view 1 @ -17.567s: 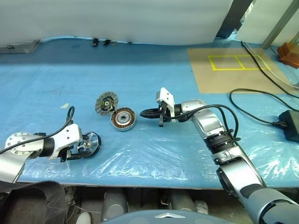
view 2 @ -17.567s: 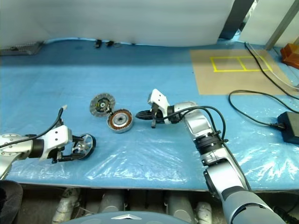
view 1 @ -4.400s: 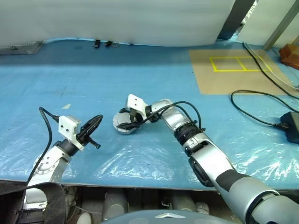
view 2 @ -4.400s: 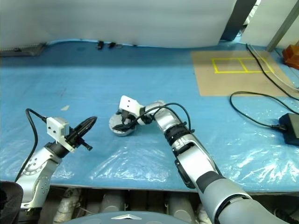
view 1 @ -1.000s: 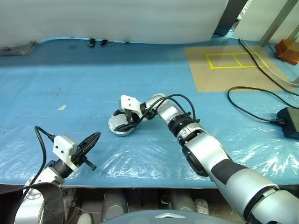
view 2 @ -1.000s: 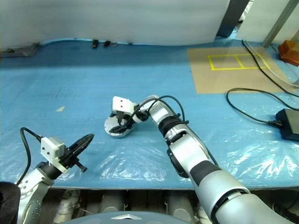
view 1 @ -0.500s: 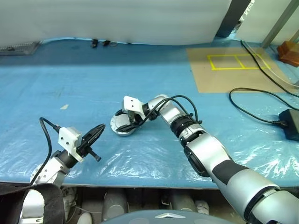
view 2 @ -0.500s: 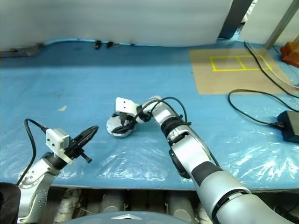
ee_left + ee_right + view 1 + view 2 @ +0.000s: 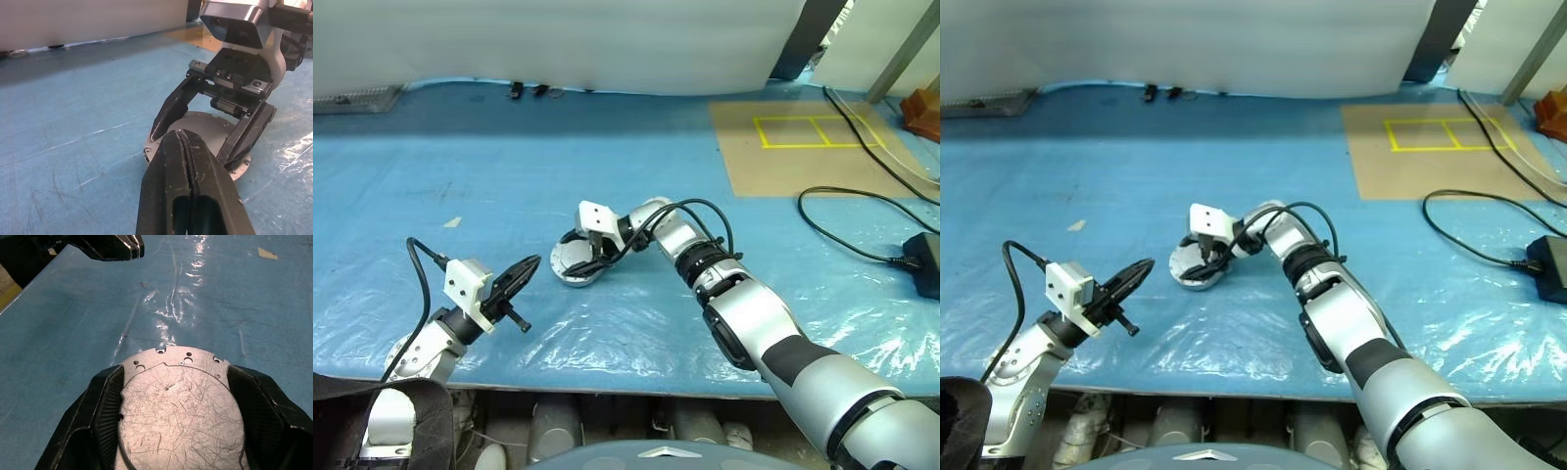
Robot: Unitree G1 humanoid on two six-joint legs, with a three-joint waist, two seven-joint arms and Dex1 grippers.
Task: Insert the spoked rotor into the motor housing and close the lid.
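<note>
Motor housing: round, scratched flat metal lid, straddled by right hand; left hand closed, empty.

Left arm low at near left, elbow bent, forearm angled forward and inward. Left end effector roughly level, black fingers pressed together, nothing between them. Right arm reaches forward, then bends across toward left, wrist tilted downward. Right end effector spread wide, one finger on each side of round silver lid.
</note>
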